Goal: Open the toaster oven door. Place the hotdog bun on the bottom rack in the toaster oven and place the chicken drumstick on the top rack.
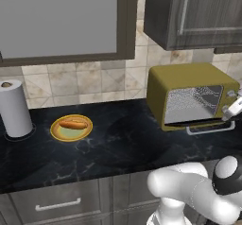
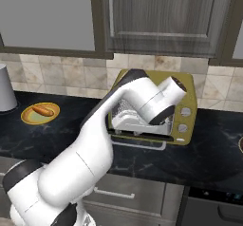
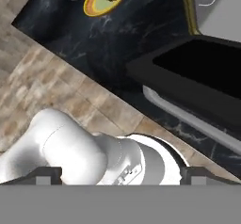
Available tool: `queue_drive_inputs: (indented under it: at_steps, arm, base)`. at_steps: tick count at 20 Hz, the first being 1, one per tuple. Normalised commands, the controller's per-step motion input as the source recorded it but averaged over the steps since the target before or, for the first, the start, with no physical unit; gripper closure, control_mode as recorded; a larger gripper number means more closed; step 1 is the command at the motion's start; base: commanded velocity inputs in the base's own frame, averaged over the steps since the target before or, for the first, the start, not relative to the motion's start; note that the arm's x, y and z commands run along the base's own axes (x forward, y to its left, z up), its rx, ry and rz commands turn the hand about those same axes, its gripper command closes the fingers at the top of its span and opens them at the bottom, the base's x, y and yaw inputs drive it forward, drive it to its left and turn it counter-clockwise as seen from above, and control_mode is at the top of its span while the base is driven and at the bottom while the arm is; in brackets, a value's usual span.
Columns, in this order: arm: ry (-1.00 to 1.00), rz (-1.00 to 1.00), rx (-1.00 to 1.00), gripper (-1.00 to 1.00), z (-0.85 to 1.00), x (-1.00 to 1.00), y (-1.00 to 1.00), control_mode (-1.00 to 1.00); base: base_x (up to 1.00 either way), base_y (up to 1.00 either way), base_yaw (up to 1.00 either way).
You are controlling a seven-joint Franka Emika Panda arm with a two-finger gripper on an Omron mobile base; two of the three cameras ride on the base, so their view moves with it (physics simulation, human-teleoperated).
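The claw [image 1: 232, 109] sits at the oven's right front, at about three o'clock in the left base view, just above the white handle [image 1: 210, 129] of the dropped door [image 3: 197, 84]; its two tips stand apart with nothing between them in the hand view, so it seems open and empty, though the base views show too little to be sure. The mustard oven [image 1: 189, 94] stands on the dark counter [image 1: 118, 143] with its door swung down nearly flat, the grey mesh inside bare. So the opening step looks done, or very nearly, and the loading step comes next. The bun [image 1: 73, 124] lies on a yellow plate [image 1: 71, 133] well apart from the oven, at about nine o'clock from it, near a paper towel roll [image 1: 15, 108]. The darker part in the bun is the sausage, not the drumstick. The next move likely calls for lifting clear of the door, swinging left to the plate, and closing on the bun lengthwise for the bottom rack.
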Motion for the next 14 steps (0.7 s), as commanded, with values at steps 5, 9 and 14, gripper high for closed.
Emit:
queue_drive_inputs:
  at_steps: [5,9,14]
  arm:
    - [-0.08,-0.10,-0.15,-1.00,0.06,0.29,0.15,-1.00]
    - [0.07,-0.24,-0.11,-1.00,0.07,0.40,0.25,-1.00]
    - [0.14,-0.15,-0.05,-1.00,-0.02,0.53,0.11,-1.00]
  base:
    - [0.00,0.00,0.00]
    - [0.00,0.00,0.00]
    - [0.00,0.00,0.00]
